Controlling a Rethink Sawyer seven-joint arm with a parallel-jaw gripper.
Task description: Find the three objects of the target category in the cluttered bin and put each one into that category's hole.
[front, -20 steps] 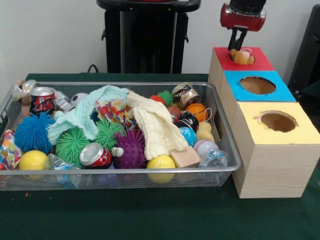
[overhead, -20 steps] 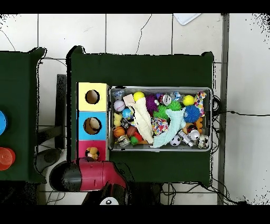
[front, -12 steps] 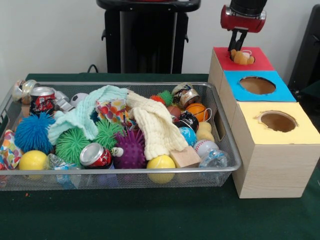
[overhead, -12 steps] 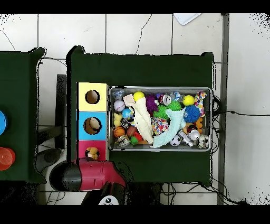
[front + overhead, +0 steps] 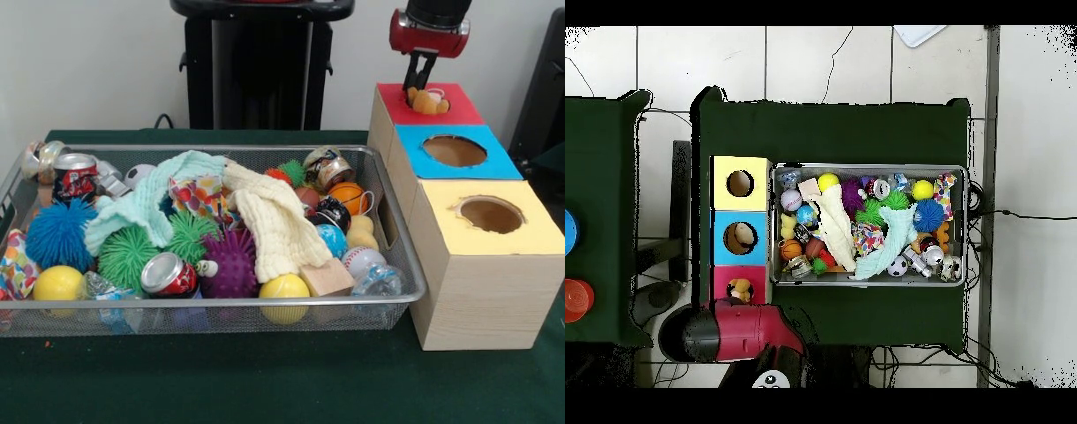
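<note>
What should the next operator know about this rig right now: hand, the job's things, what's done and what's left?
Hand: directly above the red box's hole, fingers closed.
Tan plush toy: sitting in the red hole, still poking out, not fully dropped.
Blue hole: overhead view shows something pale inside. Yellow hole looks empty.
Wire bin: still crowded with balls, cans, cloths and spiky toys.
Left: confirm the plush falls in, then search the bin for any remaining items of that category.

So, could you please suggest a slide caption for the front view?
Sawyer gripper above a tan plush toy sitting in the red box's hole, beside the cluttered wire bin.
</note>
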